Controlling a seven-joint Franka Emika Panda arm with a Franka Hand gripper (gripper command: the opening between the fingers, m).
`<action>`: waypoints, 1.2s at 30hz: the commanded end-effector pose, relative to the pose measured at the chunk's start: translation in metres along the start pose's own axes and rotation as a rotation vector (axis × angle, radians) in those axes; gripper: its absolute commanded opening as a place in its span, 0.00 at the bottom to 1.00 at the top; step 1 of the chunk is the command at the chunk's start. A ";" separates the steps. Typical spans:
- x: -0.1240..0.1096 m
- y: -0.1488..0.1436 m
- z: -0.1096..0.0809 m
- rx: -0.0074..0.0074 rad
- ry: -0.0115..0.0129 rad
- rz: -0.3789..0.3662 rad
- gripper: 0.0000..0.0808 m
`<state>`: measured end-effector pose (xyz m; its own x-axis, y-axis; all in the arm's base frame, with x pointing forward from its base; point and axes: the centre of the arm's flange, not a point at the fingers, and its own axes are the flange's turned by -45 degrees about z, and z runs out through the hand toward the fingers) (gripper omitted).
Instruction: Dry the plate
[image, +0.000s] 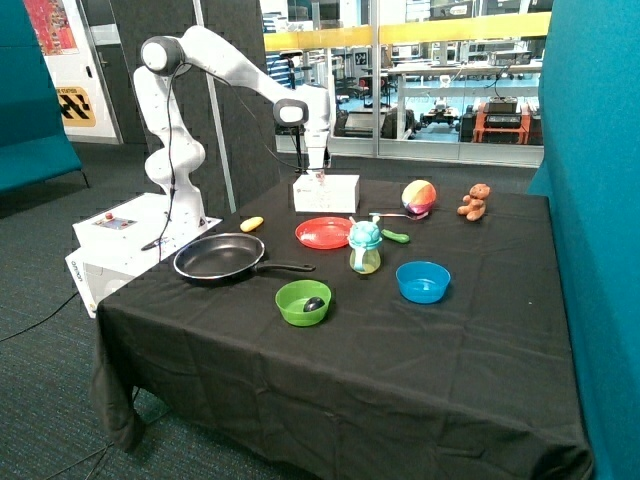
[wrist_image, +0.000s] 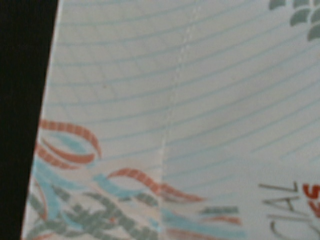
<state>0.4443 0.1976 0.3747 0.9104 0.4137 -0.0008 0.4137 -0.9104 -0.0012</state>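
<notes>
The bench (image: 420, 350), draped in black cloth, is seen carrying everything, with the white arm (image: 215, 60) reaching over its far edge. Next in size, a black frying pan (image: 220, 257) is set near the arm's base, and a white tissue box (image: 326, 193) stands at the back, directly under the hand (image: 318, 172). In the wrist view only the box's printed top (wrist_image: 190, 115) is shown, filling the picture from very close, so whether the hand is open or closed cannot be told. The plate (image: 324, 232) lies flat on the cloth just in front of the box, red, with nothing resting on it, and it appears not yet wiped. A green bowl (image: 303, 301) and a blue bowl (image: 423, 281) are placed nearer the front, and a small lidded cup (image: 365, 247) stands just beside the plate. The step in hand is judged to be the taking of a tissue. It is best done by pinching at the box's slit and pulling straight up, so that the light box is not dragged onto the plate.
</notes>
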 end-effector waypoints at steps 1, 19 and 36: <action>0.001 -0.005 0.002 -0.0012 0.0008 -0.001 0.00; 0.002 -0.005 -0.012 -0.0012 0.0008 -0.002 0.00; -0.003 0.011 -0.030 -0.0012 0.0008 0.003 0.00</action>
<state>0.4445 0.1956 0.3931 0.9132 0.4076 0.0024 0.4075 -0.9132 0.0050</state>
